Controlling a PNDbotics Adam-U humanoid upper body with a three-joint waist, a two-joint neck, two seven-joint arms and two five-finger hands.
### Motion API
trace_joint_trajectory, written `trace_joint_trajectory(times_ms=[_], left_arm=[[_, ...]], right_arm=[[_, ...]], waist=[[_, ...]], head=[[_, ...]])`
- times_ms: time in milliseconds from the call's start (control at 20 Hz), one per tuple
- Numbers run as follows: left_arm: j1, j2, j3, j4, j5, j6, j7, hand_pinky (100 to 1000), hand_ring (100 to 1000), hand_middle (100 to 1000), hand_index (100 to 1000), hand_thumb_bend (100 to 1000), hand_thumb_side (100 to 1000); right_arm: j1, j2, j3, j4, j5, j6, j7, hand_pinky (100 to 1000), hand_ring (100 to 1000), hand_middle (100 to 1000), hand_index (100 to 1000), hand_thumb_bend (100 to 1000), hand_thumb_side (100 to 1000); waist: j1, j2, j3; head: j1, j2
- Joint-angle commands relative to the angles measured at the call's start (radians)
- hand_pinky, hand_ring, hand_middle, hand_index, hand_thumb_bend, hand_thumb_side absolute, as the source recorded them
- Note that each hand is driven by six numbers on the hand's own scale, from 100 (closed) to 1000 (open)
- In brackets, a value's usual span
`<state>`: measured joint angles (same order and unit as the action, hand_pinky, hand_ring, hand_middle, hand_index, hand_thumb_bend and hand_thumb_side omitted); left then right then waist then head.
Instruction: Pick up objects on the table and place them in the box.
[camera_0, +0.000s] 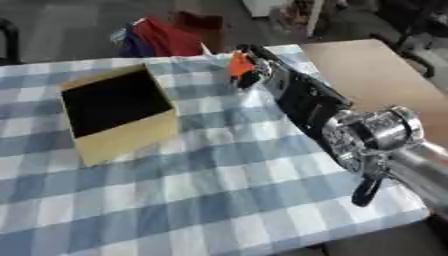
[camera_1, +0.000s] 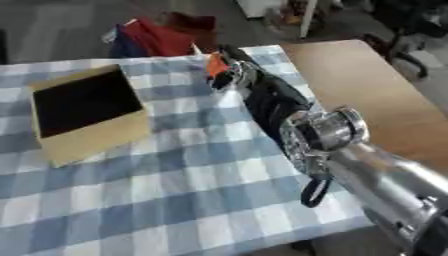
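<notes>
1. Blue-and-white checked cloth (camera_0: 201, 200) covers the table; bare wood tabletop (camera_0: 376, 75) lies to its right.
2. Only an orange patch of the object (camera_0: 239, 64) shows at the far edge, so its shape and long axis cannot be told.
3. Spread open, the right hand (camera_0: 254, 70) is at it.
4. Open cardboard box (camera_0: 118, 112) sits left, well apart.

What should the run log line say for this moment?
right robot hand: far side of table, open at orange object | box: open, left of hand | left hand: not in view
</notes>
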<state>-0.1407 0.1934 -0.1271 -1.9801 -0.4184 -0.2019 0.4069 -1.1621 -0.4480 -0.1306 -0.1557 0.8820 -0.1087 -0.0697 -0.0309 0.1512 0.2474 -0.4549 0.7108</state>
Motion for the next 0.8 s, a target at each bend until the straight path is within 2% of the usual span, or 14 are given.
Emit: trace_joint_trajectory(times_ms=[50,150,350,400,550,600,800], left_arm=[[-0.012,0.012,0.006,-0.02,-0.002,-0.002,0.004,645,679,612,766,100,525],[-0.012,0.012,0.005,-0.02,-0.003,-0.002,0.003,645,679,612,766,100,525],[-0.012,0.011,0.006,-0.02,-0.003,-0.001,0.003,645,679,611,765,100,526],[-0.013,0.011,0.006,-0.02,-0.003,-0.002,0.003,645,679,611,766,100,526],[-0.013,0.01,0.006,-0.02,-0.004,-0.002,0.004,645,680,611,765,100,526],[-0.013,0.01,0.006,-0.02,-0.004,-0.002,0.004,645,680,611,765,100,527],[-0.012,0.009,0.007,-0.02,-0.004,-0.001,0.005,644,680,611,765,100,528]], right_arm=[[-0.014,-0.016,0.028,0.036,-0.026,-0.014,-0.022,867,905,889,1000,207,100],[-0.016,-0.014,0.043,0.054,-0.035,-0.024,-0.034,859,892,852,984,178,100],[-0.02,-0.014,0.065,0.072,-0.039,-0.034,-0.076,835,854,744,889,129,100],[-0.021,-0.015,0.068,0.072,-0.037,-0.036,-0.089,812,818,636,802,105,100],[-0.023,-0.016,0.068,0.058,-0.014,-0.028,-0.137,788,777,541,705,100,100],[-0.024,-0.017,0.063,0.048,-0.005,-0.022,-0.153,766,737,464,620,100,100],[-0.026,-0.012,0.034,-0.008,0.046,0.006,-0.212,734,668,374,520,100,100]], waist=[[0.004,-0.008,0.003],[0.003,-0.007,0.003],[0.0,-0.007,0.002],[-0.001,-0.007,0.002],[-0.003,-0.007,0.002],[-0.003,-0.006,0.001],[-0.005,-0.007,-0.001]], head=[[-0.005,-0.011],[-0.006,-0.011],[-0.009,-0.01],[-0.01,-0.01],[-0.012,-0.011],[-0.013,-0.011],[-0.015,-0.01]])
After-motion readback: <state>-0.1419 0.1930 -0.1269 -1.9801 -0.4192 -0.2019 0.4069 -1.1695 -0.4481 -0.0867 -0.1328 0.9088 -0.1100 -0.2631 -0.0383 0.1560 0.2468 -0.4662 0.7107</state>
